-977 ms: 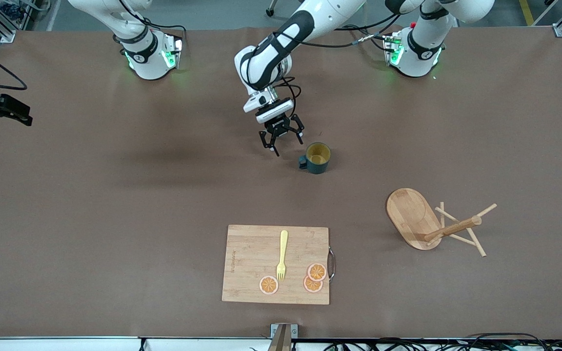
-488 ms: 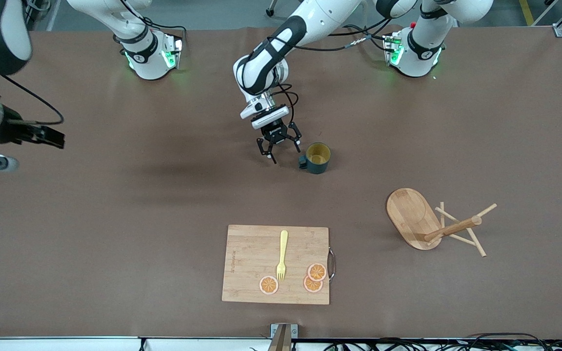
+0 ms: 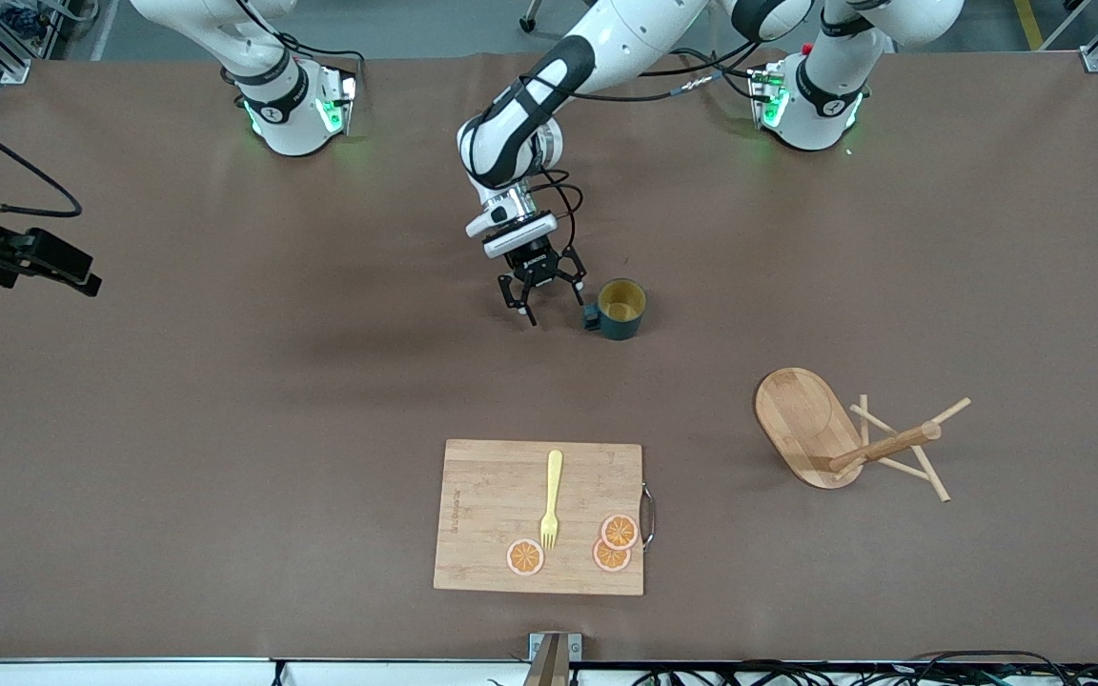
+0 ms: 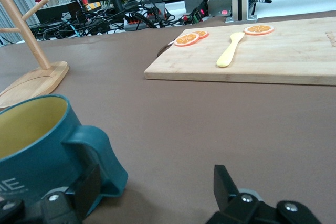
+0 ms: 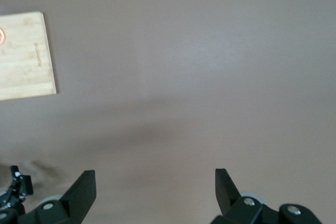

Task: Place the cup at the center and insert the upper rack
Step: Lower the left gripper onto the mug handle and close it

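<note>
Brown matting covers the counter (image 3: 225,429). Mid-counter stands the teal cup (image 3: 621,309), yellow inside, handle toward the left claw (image 3: 546,292), which gapes empty beside it. Toppled upper rack (image 3: 849,436) lies near the left arm's end. Right claw (image 5: 155,190) hangs spread, empty.

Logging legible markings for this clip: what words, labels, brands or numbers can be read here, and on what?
"ME": the end of white lettering on the cup; the rest is cut off in the left wrist view.
Engraved mark along one edge of the cutting board: too small to read.
White label on the left tool: too small to read.
Nothing else legible.
</note>
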Available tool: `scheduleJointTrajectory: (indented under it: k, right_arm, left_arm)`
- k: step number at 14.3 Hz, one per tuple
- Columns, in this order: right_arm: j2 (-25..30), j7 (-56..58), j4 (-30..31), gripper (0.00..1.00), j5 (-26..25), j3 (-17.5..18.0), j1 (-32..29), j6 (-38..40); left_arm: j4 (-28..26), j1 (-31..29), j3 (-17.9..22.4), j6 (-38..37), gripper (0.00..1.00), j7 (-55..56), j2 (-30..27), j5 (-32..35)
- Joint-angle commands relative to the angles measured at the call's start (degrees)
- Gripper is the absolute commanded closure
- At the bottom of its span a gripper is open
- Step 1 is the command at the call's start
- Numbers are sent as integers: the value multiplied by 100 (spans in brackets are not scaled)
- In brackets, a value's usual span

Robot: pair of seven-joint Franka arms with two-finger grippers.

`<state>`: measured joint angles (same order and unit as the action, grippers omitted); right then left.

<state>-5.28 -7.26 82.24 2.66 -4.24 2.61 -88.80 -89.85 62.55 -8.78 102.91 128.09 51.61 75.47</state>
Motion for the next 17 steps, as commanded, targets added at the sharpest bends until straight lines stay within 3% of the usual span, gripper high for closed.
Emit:
scheduleJointTrajectory:
  k: [1,10,14,17]
  right_arm:
    - [18,40,-15,0,165,20,-234,-23]
    - [-8,49,-288,0,86,82,108,-32]
    - [9,40,-183,0,-923,90,179,478]
    - [0,49,-174,0,-1039,81,179,223]
  left_arm:
    - [117,29,16,-104,5,-13,130,117]
    - [-15,12,96,-104,6,348,86,318]
    - [-32,12,95,-104,6,313,86,336]
    - [-155,3,95,-104,6,339,78,336]
